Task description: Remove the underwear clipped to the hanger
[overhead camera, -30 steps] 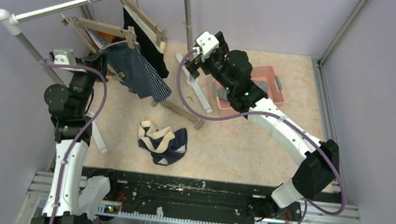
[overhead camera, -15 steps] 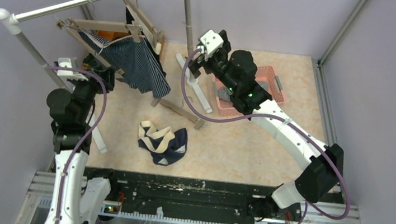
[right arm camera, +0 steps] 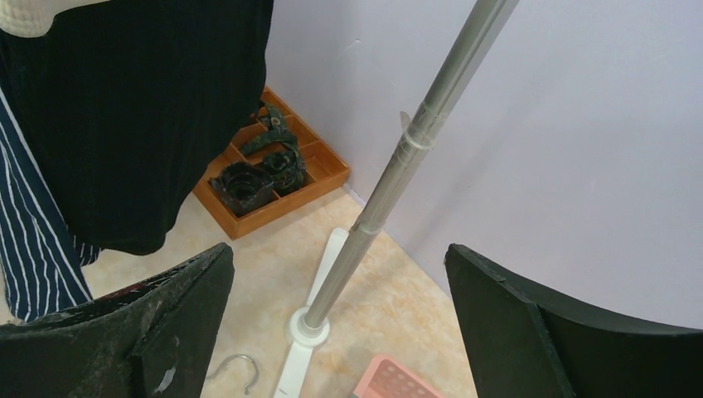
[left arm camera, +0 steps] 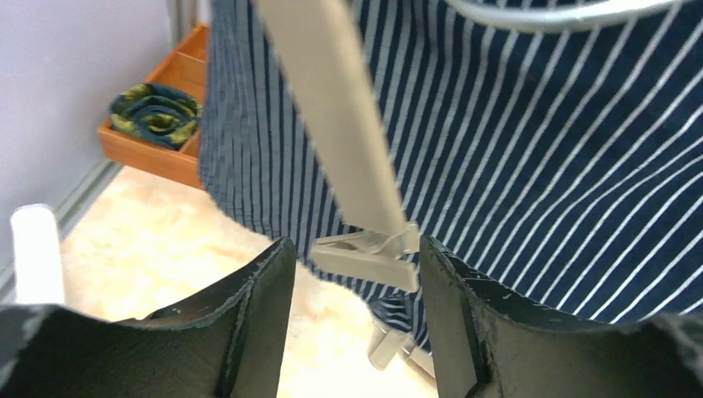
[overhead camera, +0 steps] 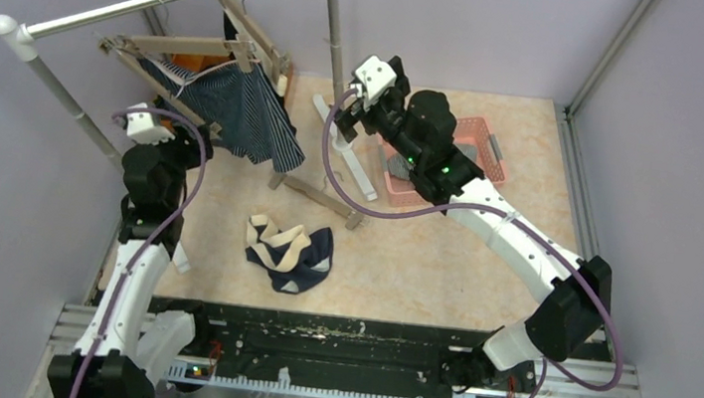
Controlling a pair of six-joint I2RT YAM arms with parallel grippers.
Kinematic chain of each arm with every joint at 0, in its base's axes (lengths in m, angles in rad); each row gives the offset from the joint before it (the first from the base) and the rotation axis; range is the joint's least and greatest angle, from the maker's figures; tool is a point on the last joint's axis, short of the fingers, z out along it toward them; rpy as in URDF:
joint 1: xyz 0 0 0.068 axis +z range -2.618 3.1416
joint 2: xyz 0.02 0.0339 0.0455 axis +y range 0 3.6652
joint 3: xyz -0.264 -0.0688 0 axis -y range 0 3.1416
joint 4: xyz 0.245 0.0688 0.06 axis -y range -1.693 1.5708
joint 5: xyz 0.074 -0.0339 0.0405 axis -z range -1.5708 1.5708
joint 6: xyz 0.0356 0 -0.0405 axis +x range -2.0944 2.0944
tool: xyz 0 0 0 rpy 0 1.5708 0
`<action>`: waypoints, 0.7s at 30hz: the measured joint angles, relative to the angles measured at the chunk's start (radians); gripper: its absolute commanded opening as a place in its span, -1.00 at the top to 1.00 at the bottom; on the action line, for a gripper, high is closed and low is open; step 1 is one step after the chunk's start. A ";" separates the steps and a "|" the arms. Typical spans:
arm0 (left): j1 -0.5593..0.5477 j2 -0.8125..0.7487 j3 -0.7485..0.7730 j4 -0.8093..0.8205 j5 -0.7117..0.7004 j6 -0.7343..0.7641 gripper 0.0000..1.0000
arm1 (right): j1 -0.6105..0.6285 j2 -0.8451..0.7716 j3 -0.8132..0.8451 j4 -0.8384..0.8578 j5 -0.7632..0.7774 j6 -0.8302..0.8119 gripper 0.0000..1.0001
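Note:
A wooden hanger (overhead camera: 195,45) with clips hangs from the rail. Navy-striped underwear (overhead camera: 242,118) hangs clipped to it, with black underwear (right arm camera: 141,108) behind. My left gripper (overhead camera: 197,137) is just left of the striped cloth. In the left wrist view the left gripper (left arm camera: 356,286) is open, with a pale clip (left arm camera: 365,259) on the striped underwear (left arm camera: 530,166) showing in the gap, touched by neither finger. My right gripper (overhead camera: 342,118) stands wide open near the rack pole, right gripper (right arm camera: 340,290) holding nothing. More underwear (overhead camera: 289,254) lies heaped on the table.
A pink basket (overhead camera: 458,151) sits behind the right arm. A wooden tray with rolled socks (right arm camera: 273,174) stands by the wall under the rail. The rack pole (right arm camera: 390,174) and its white foot stand before the right gripper. A wooden hanger with a metal hook (right arm camera: 228,365) lies on the table.
My left gripper went from shut to open and drew back from the hanger's left end toward the near side. The hanger and striped underwear swung back. The right arm barely shifted.

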 measured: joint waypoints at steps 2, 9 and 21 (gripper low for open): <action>-0.039 0.047 0.000 0.041 -0.012 0.003 -0.31 | 0.000 0.000 0.000 -0.006 0.000 -0.002 -0.97; -0.105 0.123 0.000 0.153 -0.037 0.008 -0.40 | 0.000 0.000 0.000 -0.030 0.000 -0.017 -0.97; -0.112 0.244 0.002 0.304 -0.116 0.023 -0.42 | 0.000 0.000 0.002 -0.043 0.000 -0.039 -0.97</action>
